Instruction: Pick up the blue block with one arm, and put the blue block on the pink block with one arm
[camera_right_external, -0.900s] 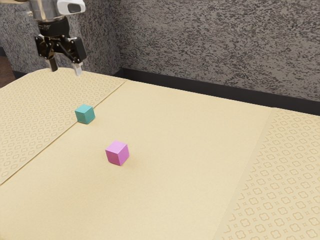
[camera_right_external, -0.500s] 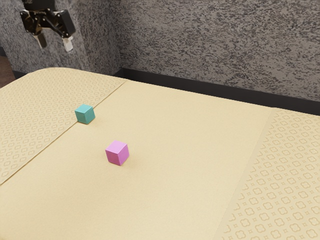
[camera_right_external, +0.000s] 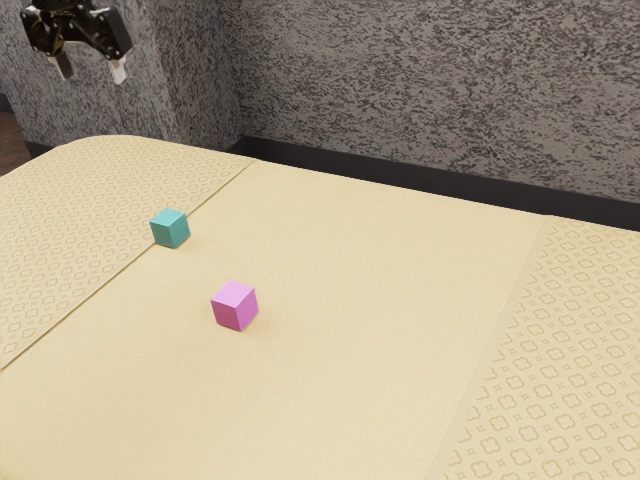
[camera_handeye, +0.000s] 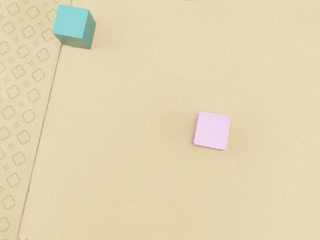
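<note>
High at exterior view's upper left: gripper (camera_right_external: 90, 68) fingers spread wide, empty, well above table (camera_right_external: 400, 300); probably overview height. Blue block (camera_right_external: 170, 228) on table at pattern seam, not yet grasped. Pink block (camera_right_external: 234, 305) near, apart, top bare for stacking.

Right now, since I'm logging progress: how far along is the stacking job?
Done: nothing yet. The blue block sits on the table, apart from the pink block. In hand: nothing; the gripper hangs open, high above. Left: grasp, lift, stack.
</note>
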